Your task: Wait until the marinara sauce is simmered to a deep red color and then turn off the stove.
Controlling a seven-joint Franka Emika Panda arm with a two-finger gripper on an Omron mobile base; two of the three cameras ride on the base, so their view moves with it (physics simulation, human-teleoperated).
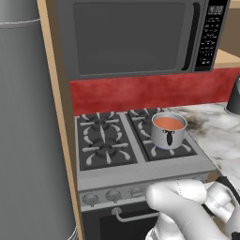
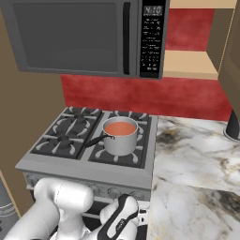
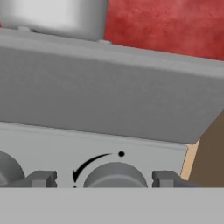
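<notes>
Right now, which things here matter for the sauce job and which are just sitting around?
For the job: sauce, orange-red in its saucepan; stove; knob between the tool's open fingers.

Just around: microwave; counter; dark object at the counter's far edge.

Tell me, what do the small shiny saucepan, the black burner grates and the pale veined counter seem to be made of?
The small shiny saucepan looks like polished steel: silver, with soft reflections on its wall. The black burner grates seem to be cast iron: dark, matte, thick bars. The pale veined counter looks like polished marble or an imitation, judging from its grey-brown veins on white.
</notes>
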